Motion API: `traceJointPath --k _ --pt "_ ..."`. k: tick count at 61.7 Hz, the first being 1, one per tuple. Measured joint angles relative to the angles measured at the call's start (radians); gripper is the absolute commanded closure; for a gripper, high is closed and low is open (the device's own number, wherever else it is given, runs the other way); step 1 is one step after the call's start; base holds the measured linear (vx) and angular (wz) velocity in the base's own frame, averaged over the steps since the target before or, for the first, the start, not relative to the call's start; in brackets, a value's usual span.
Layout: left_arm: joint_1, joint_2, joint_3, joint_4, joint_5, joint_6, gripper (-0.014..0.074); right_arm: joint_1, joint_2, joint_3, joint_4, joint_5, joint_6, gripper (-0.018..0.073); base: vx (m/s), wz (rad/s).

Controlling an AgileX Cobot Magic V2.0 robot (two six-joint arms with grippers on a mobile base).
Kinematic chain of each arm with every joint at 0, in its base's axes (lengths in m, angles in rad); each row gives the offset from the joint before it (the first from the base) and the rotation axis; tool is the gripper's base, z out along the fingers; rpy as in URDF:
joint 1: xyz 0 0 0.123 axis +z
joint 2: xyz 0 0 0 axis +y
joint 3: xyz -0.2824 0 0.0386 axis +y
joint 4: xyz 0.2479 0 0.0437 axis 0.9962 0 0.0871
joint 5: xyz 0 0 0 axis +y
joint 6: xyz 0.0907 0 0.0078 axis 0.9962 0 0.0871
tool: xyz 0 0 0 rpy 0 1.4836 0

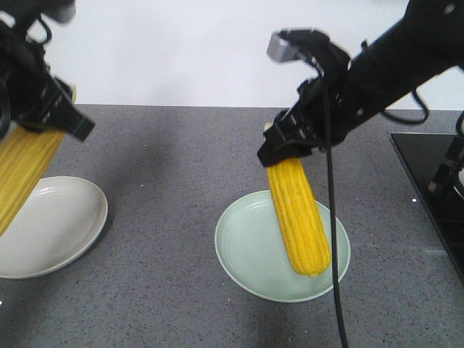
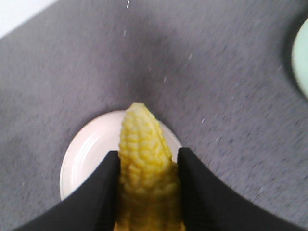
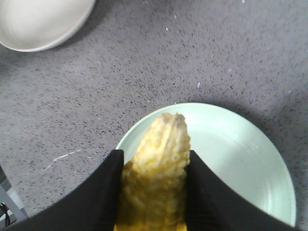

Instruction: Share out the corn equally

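Two yellow corn cobs are held in the air, one in each gripper. My left gripper [image 1: 54,116] is shut on one corn cob [image 1: 22,174] that hangs tip-down over the white plate [image 1: 69,225]; in the left wrist view this cob [image 2: 144,159] sits between the black fingers [image 2: 103,187] above the white plate [image 2: 84,149]. My right gripper [image 1: 286,148] is shut on the other corn cob [image 1: 299,217], its tip low over the pale green plate [image 1: 250,254]. The right wrist view shows that cob [image 3: 159,168] over the green plate [image 3: 240,159].
The grey speckled tabletop [image 1: 174,181] lies between and around the plates. A black panel [image 1: 435,181] stands at the right edge. A cable [image 1: 333,254] hangs from the right arm across the green plate. A white wall is behind.
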Motion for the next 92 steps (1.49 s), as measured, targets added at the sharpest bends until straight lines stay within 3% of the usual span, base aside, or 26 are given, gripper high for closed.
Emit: traceJointPath --k 18,45,57,75,92 --pt "0.000 -0.003 0.095 0.024 -0.026 -0.006 0.0603 0.000 0.000 0.135 0.004 -0.160 -0.085 0.0566 0.00 0.00" --pt "0.000 -0.005 0.097 0.068 -0.023 -0.012 0.0603 0.000 0.060 0.135 0.038 -0.177 -0.096 0.0532 0.00 0.00" --pt "0.000 -0.006 0.097 0.068 -0.023 -0.012 0.0603 0.000 0.073 0.135 0.046 -0.169 -0.096 0.0421 0.00 0.00" --pt "0.000 -0.006 0.097 0.069 -0.023 -0.012 0.0603 0.000 0.073 0.135 0.047 -0.151 -0.095 0.0138 0.00 0.00" --pt "0.000 -0.006 0.097 0.069 -0.023 -0.012 0.0603 0.000 0.073 0.135 0.045 -0.152 -0.093 0.0101 0.00 0.00"
